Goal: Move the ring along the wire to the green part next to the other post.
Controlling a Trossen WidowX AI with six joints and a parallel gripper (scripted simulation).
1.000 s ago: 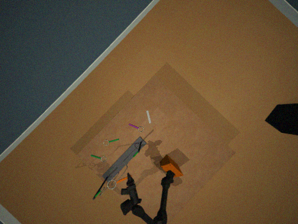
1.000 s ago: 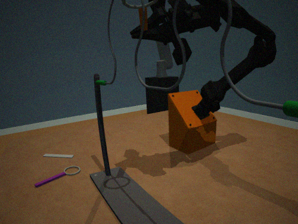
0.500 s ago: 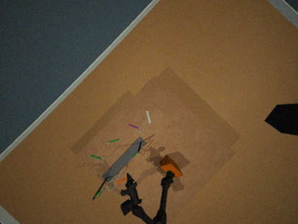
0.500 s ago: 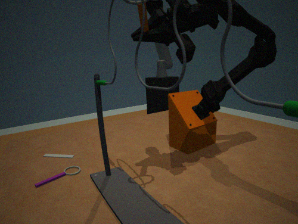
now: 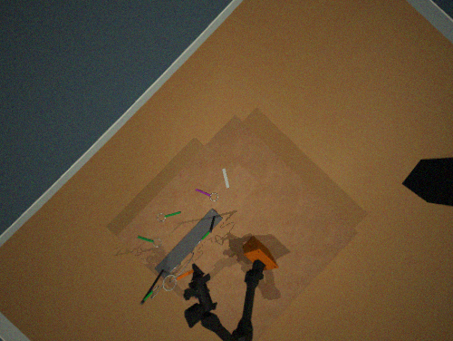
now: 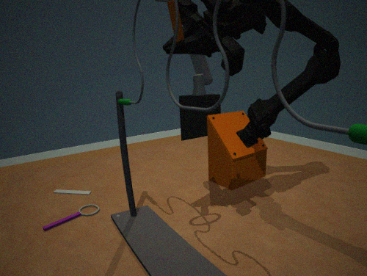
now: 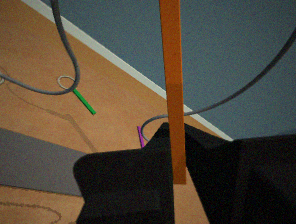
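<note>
My gripper (image 5: pixel 193 273) (image 6: pixel 180 34) (image 7: pixel 171 126) is shut on the orange handle (image 5: pixel 185 275) (image 6: pixel 177 20) (image 7: pixel 172 85) and holds it high above the grey base plate (image 5: pixel 190 245) (image 6: pixel 165 246) (image 7: pixel 30 160). The ring (image 5: pixel 164 282) shows only in the top view, close to the lower-left post (image 5: pixel 155 281) and its green wire part (image 5: pixel 147 297) (image 6: pixel 357 133). The other post (image 5: pixel 213 222) (image 6: pixel 125 158) carries the other green part (image 5: pixel 206 236) (image 6: pixel 125 101). Loops of thin grey wire (image 6: pixel 170 84) (image 7: pixel 70 60) curve close around the gripper. Whether the wire runs through the ring is hidden.
A purple-handled ring (image 5: pixel 205 193) (image 6: pixel 66 219) (image 7: pixel 140 137), two green-handled rings (image 5: pixel 171 214) (image 5: pixel 146 238) (image 7: pixel 84 101) and a white bar (image 5: pixel 226 178) (image 6: pixel 72 191) lie on the table. The orange block of the arm's base (image 5: pixel 259 255) (image 6: pixel 235 147) stands right of the plate.
</note>
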